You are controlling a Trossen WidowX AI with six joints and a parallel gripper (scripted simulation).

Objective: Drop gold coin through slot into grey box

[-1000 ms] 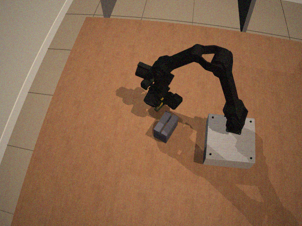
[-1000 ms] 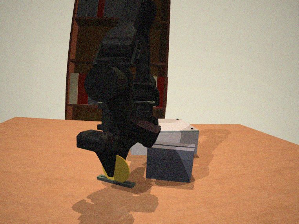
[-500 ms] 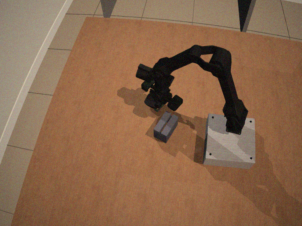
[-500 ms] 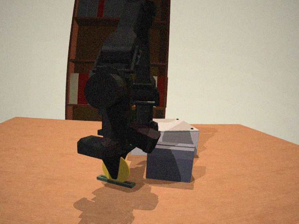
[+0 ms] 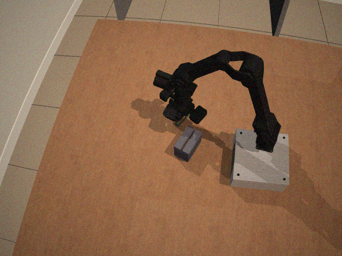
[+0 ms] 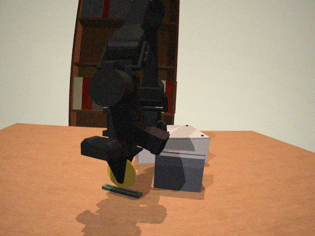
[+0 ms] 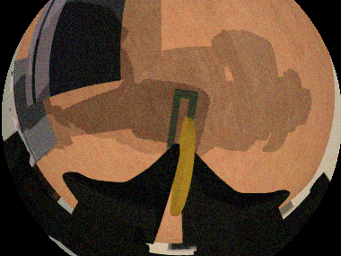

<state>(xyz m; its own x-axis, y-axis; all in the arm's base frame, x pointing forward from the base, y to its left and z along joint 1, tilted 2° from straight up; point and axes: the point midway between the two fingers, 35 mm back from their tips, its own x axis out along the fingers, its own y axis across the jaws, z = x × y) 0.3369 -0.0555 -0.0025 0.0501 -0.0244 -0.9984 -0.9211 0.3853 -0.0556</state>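
So the gripper point(image 6: 121, 179) is pointing straight down and clamped onto the coin point(image 6: 130, 174), one black finger on each flat face. From the front camera the yellow disc sticks out on both sides of the near finger point(image 6: 118, 168), and its bottom edge looks like it sits just above the green holder point(image 6: 122, 190), though I can't tell for sure if it's fully out of the groove.

The wrist camera shows it nicely: the coin point(image 7: 184, 164) is edge-on, a thin yellow strip squeezed between the two dark fingers, with the holder point(image 7: 183, 102) directly past it on the wooden table point(image 7: 247, 16).

The grey box point(image 6: 179, 171) sits just to the right of the holder, near it but not touching. From the top camera you can see the slot point(image 5: 188, 139) running lengthwise down the lid of the box point(image 5: 182, 145). The arm's grey base block point(image 5: 247, 167) is further right, and the arm arcs over from there to the holder spot. There's a bookshelf point(image 6: 76, 62) behind it all in the front camera.
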